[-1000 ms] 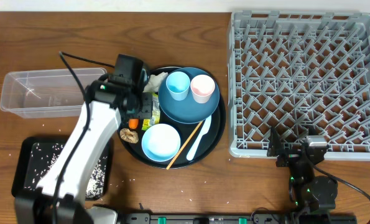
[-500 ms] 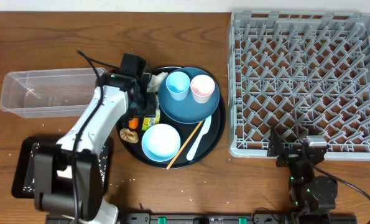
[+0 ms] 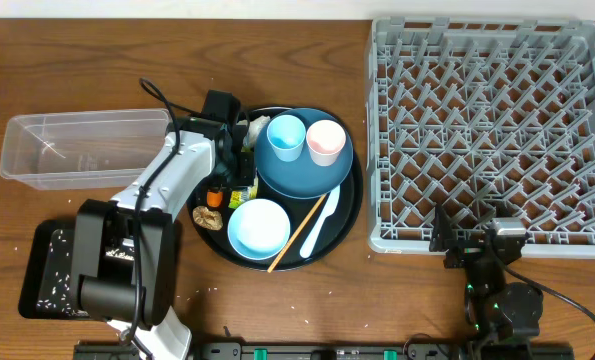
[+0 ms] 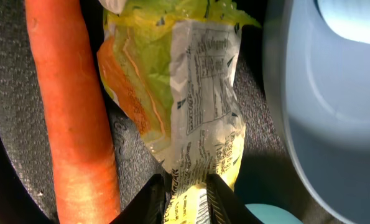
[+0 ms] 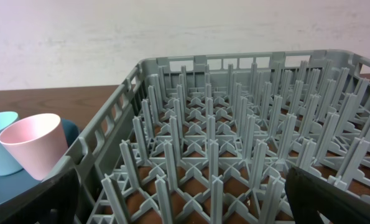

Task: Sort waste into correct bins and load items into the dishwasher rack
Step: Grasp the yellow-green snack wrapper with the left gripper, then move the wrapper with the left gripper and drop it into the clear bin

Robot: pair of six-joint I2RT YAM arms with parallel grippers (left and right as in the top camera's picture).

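My left gripper (image 3: 239, 162) is down on the left side of the round black tray (image 3: 353, 200). In the left wrist view its fingers (image 4: 186, 196) are shut on the end of the yellow-green wrapper (image 4: 191, 87), with the orange carrot (image 4: 69, 106) lying just to the left. The dark blue plate (image 3: 297, 172) carries the light blue cup (image 3: 285, 137) and the pink cup (image 3: 325, 141). The light blue bowl (image 3: 258, 227), white knife (image 3: 322, 220) and wooden chopstick (image 3: 295, 238) lie in front of it. My right gripper (image 5: 181, 205) is open and empty at the front edge of the grey dishwasher rack (image 3: 372, 150).
The clear box (image 3: 77, 150) stands at the far left. The shallow black tray (image 3: 47, 270), holding rice grains, is in front of it. A brown lump (image 3: 207, 214) and a white tissue (image 3: 249, 128) lie on the round tray beside my left arm.
My left arm has swung right and reached further onto the round tray, bringing its gripper down at the wrapper. The right arm has not moved.
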